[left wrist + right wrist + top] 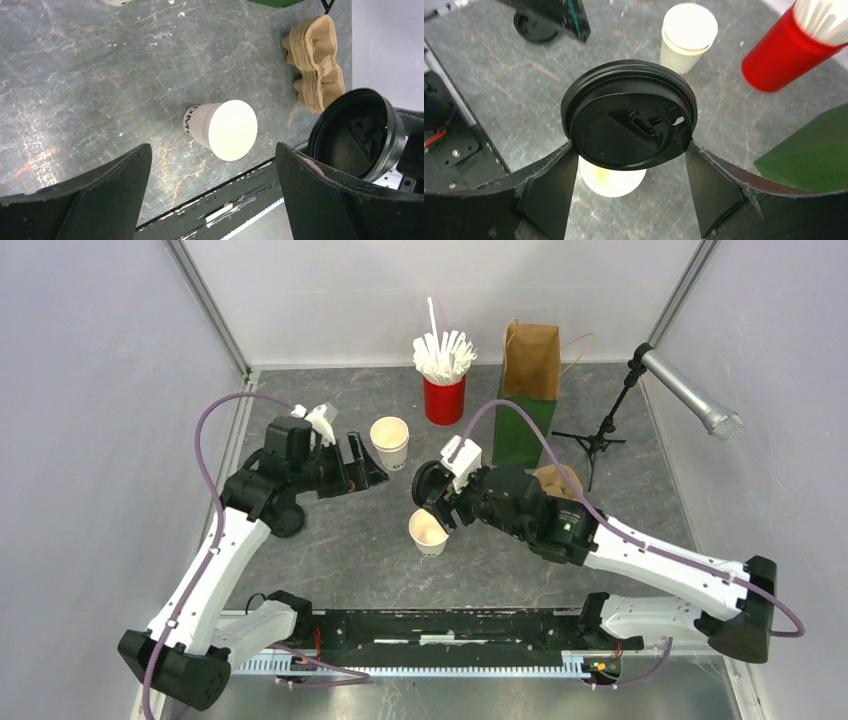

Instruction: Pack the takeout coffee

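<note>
**While the lid [629, 120] hangs over it, the cup [428, 532] stands uncovered**

So the right gripper [629, 149] is pinching the black lid by its rim, just above the open paper cup in the middle of the table [330, 540]. Left gripper [365, 462] is spread wide, nothing in it, near the stack of cups [389, 440]

Lab cell: white walls [100, 350], microphone [690, 392]

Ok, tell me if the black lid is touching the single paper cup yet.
Apart. The left wrist view shows bare table between the black lid, held in the right tool, and the paper cup.
</note>
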`<state>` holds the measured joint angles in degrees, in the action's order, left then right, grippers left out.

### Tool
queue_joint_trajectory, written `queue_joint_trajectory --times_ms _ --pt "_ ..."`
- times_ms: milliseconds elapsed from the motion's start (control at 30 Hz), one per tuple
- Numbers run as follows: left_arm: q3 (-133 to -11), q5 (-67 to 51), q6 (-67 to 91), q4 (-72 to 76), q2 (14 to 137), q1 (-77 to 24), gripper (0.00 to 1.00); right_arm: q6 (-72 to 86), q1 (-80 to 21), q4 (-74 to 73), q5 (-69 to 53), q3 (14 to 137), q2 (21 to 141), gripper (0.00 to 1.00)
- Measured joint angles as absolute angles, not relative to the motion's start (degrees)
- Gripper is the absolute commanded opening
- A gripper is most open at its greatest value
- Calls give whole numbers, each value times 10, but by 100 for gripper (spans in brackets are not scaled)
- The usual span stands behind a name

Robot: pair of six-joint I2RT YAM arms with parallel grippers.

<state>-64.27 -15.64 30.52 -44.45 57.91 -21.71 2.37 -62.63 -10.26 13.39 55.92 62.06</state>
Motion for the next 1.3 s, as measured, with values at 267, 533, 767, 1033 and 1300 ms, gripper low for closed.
queue_joint_trajectory --times_ms 267,533,767,1033,1300 --pt "-539 -275 338 -393 545 -68 89 67 -626 -301 115 674 731 79" --pt "-416 -392 381 -293 536 -64 84 72 -626 -423 103 744 815 80" --pt "-370 -446 409 -234 545 -64 82 72 -626 -465 93 799 856 83" --pt "-337 -476 435 -176 561 -66 81 60 -626 -508 83 839 940 85" --pt "-298 -482 463 -119 566 -82 80 47 -626 -533 80 876 977 88"
